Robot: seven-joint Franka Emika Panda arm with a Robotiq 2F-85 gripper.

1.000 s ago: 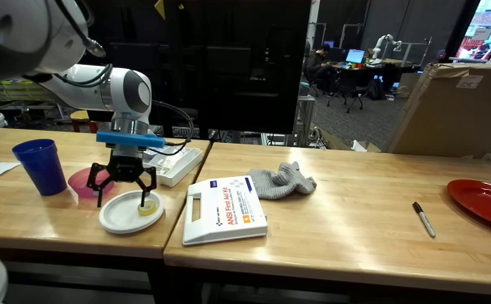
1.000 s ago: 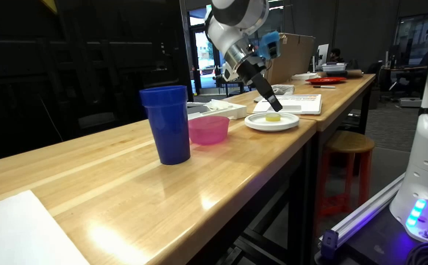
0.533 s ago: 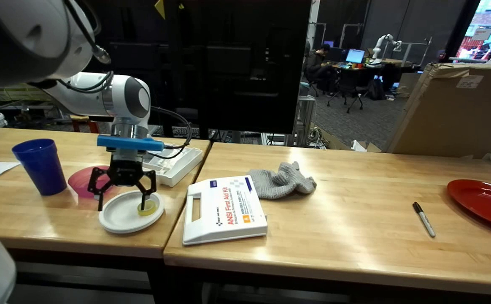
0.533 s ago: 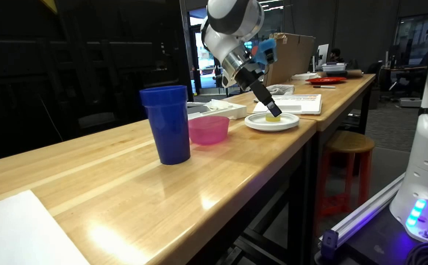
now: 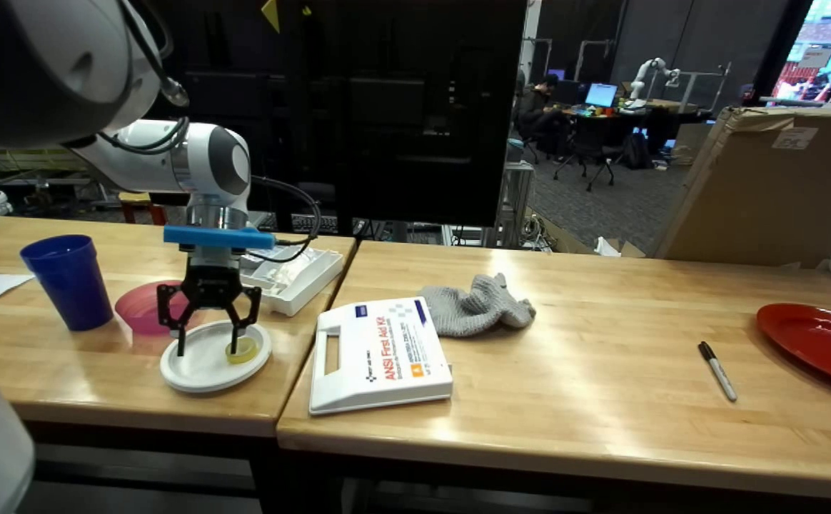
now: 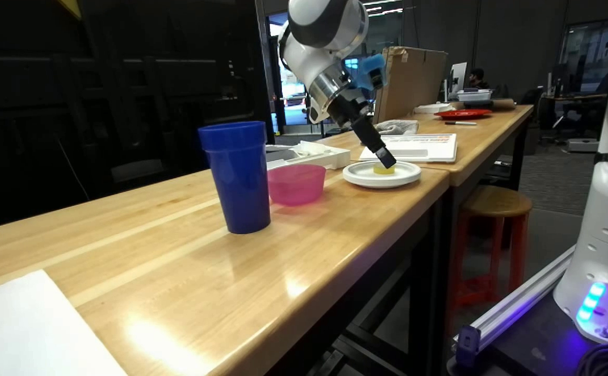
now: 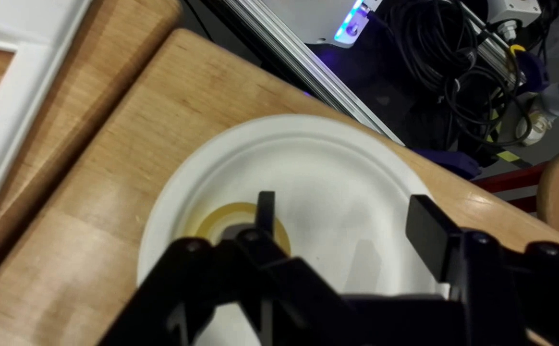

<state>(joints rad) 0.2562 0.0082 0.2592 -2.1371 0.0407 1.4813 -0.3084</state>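
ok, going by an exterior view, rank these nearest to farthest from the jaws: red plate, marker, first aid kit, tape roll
1. Yellow tape roll: on the white plate, by the open jaws.
2. First aid kit: right of that plate.
3. Black-capped marker: farther right, past the kit.
4. Red plate: cut off by the picture's right edge.

dark wall (image 6: 440, 26), grey floor (image 5: 622, 218), bright window (image 5: 824, 50), red-legged stool (image 6: 497, 201)
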